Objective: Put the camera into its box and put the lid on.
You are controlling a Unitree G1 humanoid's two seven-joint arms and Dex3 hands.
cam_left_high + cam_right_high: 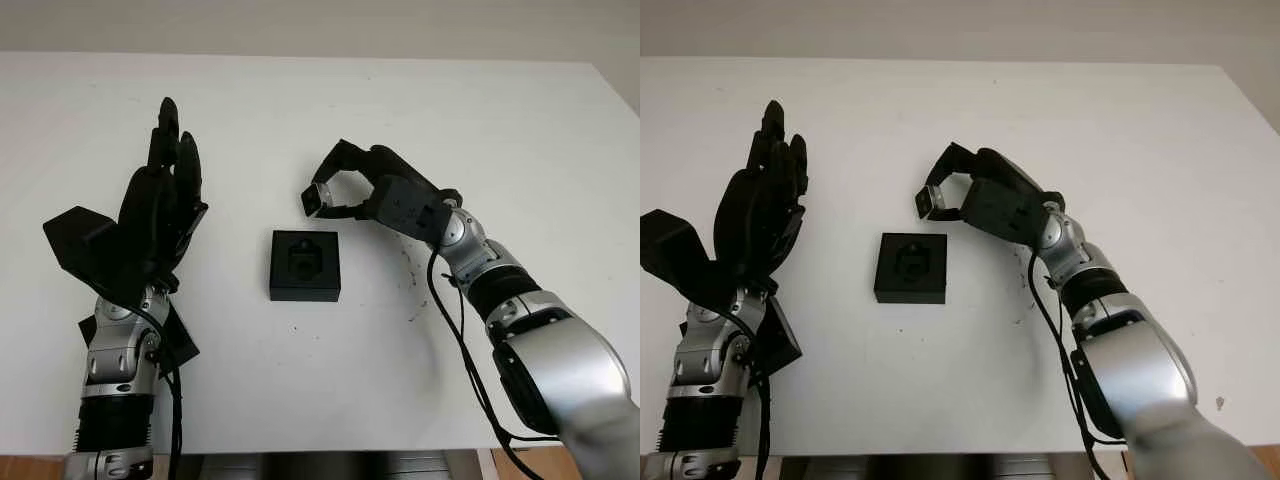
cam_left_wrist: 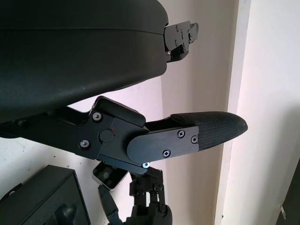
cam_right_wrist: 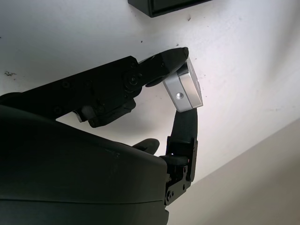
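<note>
My right hand (image 1: 326,193) is shut on the camera (image 1: 313,200), a small silver and black block pinched between fingertip and thumb. It hangs just above the table, a little beyond the far right corner of the box. The right wrist view shows the camera's (image 3: 184,91) silver side with a small hole in it. The black box (image 1: 305,265) lies open at the table's middle, with a moulded recess inside and nothing in it. My left hand (image 1: 170,160) is open, held about level, pointing forward, to the left of the box. A flat black piece (image 1: 184,342), possibly the lid, lies partly hidden behind my left forearm.
The white table (image 1: 300,380) stretches wide around the box. A few small dark specks (image 1: 410,280) mark it to the right of the box. The table's right edge (image 1: 612,90) runs along the far right, and its front edge is at the bottom.
</note>
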